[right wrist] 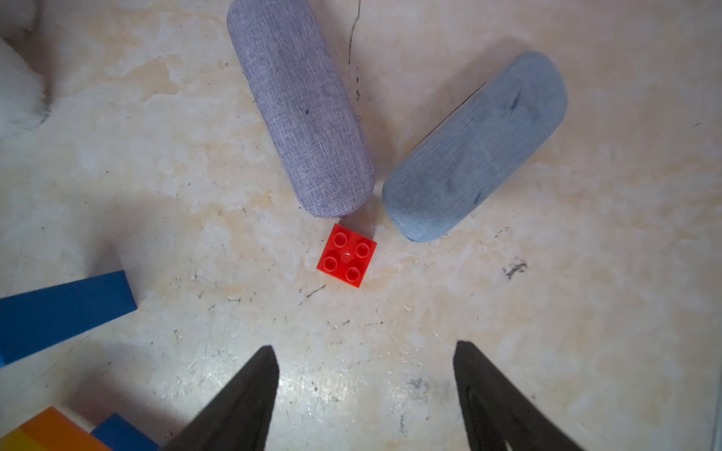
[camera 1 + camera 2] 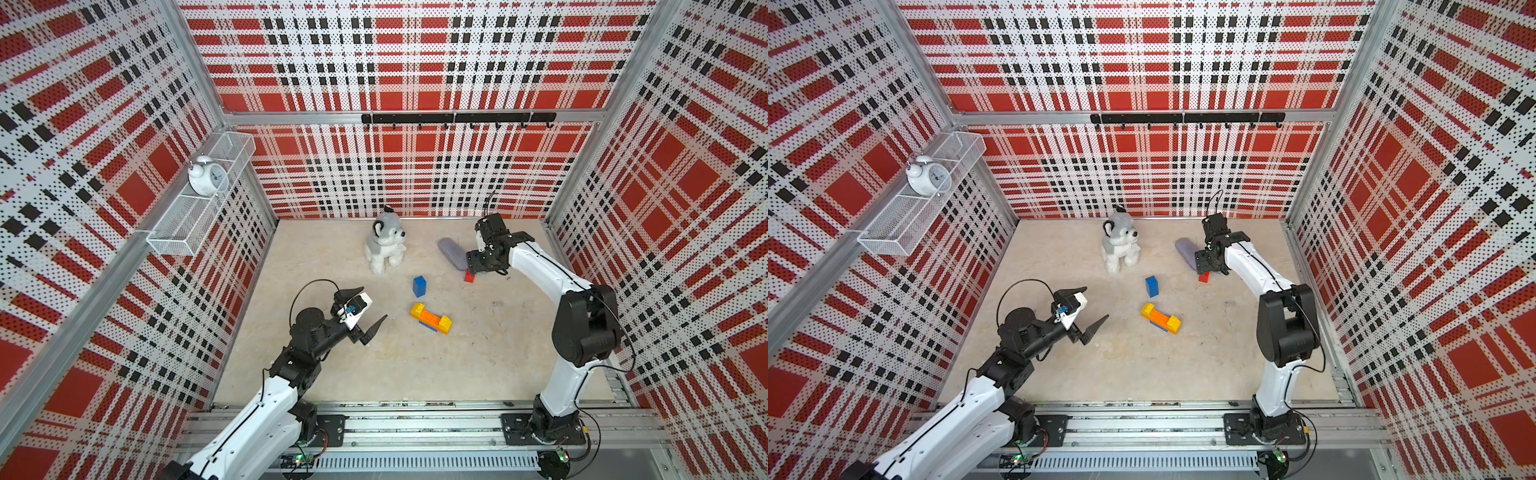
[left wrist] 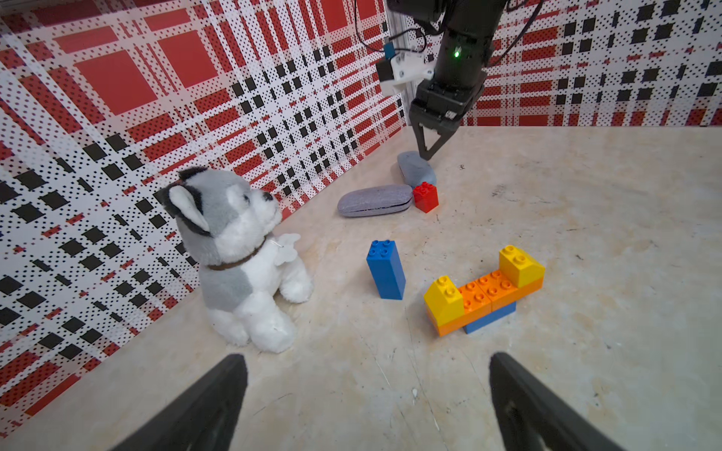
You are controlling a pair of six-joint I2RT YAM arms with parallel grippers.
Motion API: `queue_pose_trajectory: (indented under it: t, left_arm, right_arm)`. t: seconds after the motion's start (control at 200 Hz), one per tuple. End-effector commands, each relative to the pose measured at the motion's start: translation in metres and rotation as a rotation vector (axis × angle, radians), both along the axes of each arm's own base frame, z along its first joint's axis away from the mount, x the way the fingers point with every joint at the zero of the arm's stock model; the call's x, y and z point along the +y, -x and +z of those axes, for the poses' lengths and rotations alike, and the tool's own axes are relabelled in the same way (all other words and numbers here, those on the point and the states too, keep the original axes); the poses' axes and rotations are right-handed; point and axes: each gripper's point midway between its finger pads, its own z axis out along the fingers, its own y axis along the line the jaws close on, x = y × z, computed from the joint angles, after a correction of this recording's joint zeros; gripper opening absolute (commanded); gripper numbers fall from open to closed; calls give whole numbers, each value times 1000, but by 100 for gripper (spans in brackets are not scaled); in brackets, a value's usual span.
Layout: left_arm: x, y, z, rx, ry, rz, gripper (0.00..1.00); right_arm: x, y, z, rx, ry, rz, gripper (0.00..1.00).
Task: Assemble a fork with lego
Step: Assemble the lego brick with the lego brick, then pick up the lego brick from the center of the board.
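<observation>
The partly built fork (image 2: pixel 431 319) (image 2: pixel 1160 318) (image 3: pixel 484 293) lies mid-table: an orange crossbar with a yellow brick on each end, sitting on a short blue brick. A tall blue lego brick (image 2: pixel 419 286) (image 3: pixel 386 269) stands upright just behind it. A small red brick (image 2: pixel 469 276) (image 1: pixel 346 255) rests studs-up by the tips of two cases. My right gripper (image 1: pixel 365 347) hovers above and just beside the red brick, open and empty. My left gripper (image 2: pixel 374 302) (image 3: pixel 366 356) hangs wide open and empty to the left of the bricks.
Two grey-blue oblong cases (image 1: pixel 301 113) (image 1: pixel 476 148) lie in a V right behind the red brick. A plush husky (image 2: pixel 384 245) sits at the back middle. On the left wall a wire shelf (image 2: pixel 183 237) holds a white alarm clock (image 2: pixel 206 174).
</observation>
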Motion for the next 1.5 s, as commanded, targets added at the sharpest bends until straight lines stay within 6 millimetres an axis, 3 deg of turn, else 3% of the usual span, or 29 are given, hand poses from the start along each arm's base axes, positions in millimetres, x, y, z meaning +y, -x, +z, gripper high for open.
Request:
queue_pose_trajectory:
  t: [0.0, 0.23, 0.401, 0.521, 0.736, 1.032, 1.162, 1.278, 1.408, 1.493]
  left_arm:
    - [-7, 2, 1, -18, 24, -29, 98]
    - [-11, 3, -9, -3, 1, -50, 98]
    - [-10, 3, -10, -8, -5, -41, 98]
    - [-9, 3, -12, -6, -8, -42, 98]
    - [-10, 3, -13, -5, -11, -44, 98]
    - [-9, 5, -11, -13, -9, -45, 98]
    - [-10, 8, -7, -25, -1, -55, 98]
    - [-9, 14, -3, -31, 3, -69, 98]
    - [-9, 23, -5, -25, 4, -93, 98]
    - [-9, 29, -7, -22, 6, -106, 98]
  right_arm:
    - [11, -14, -18, -14, -71, -95, 74]
    - [8, -25, -58, 39, -58, -192, 67]
    - [6, -26, -73, 56, -39, -214, 60]
    - [6, -28, -73, 50, -31, -203, 53]
    - [6, -33, -75, 52, -14, -188, 52]
    - [5, -31, -73, 52, -4, -172, 35]
    - [6, -29, -64, 36, -8, -141, 32]
    - [17, -23, -40, -17, -46, -40, 31]
    - [30, 4, -4, -35, -78, 104, 29]
    - [52, 34, 19, -45, -87, 255, 31]
